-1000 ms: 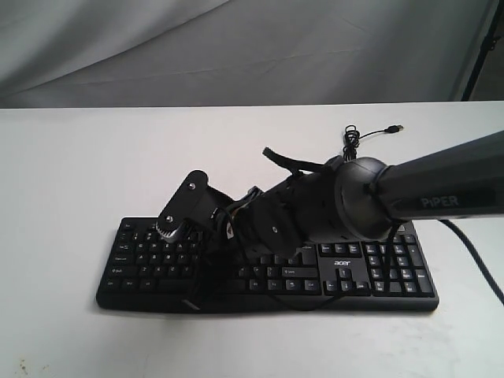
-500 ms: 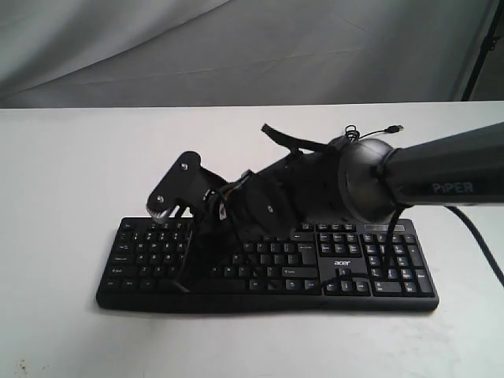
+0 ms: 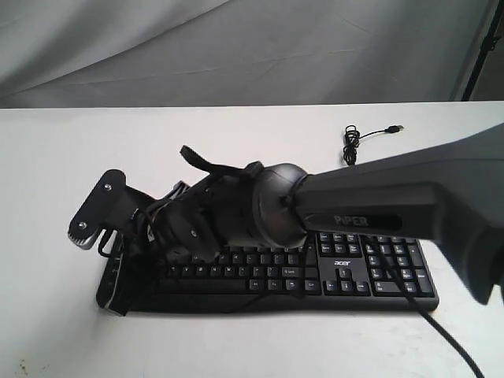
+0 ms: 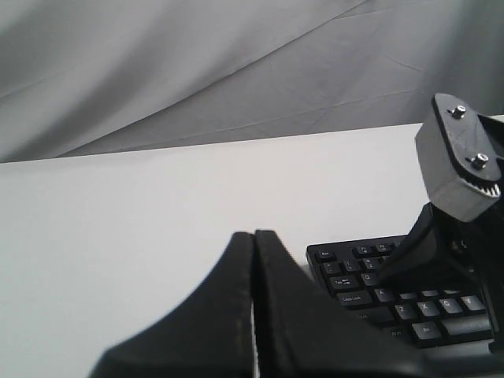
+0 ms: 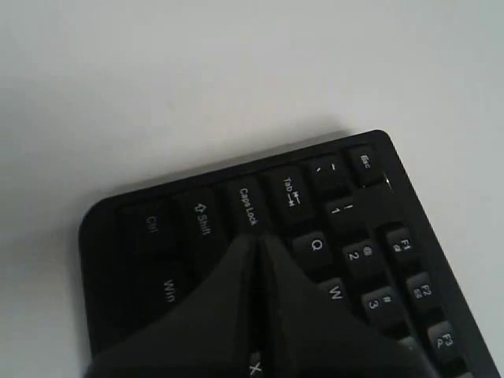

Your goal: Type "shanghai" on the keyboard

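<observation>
The black keyboard [image 3: 346, 272] with white legends and an acer logo lies along the table's front. My right arm reaches across it to its left end. My right gripper [image 3: 126, 264] is shut there with nothing held. In the right wrist view the right gripper [image 5: 256, 238] points down just past the Caps Lock key [image 5: 248, 206], beside Q [image 5: 316, 246], and covers the key under its tips. My left gripper [image 4: 253, 235] is shut and empty, off the keyboard's [image 4: 354, 276] left end over bare table. It does not show in the exterior view.
The keyboard's thin USB cable [image 3: 358, 138] lies coiled on the white table [image 3: 236, 134] behind the number pad. The right arm's grey wrist mount [image 4: 461, 157] stands close to the left gripper. A grey cloth [image 3: 236, 47] hangs behind.
The right arm has swung left along the keyboard, from over the middle keys to its left end.
</observation>
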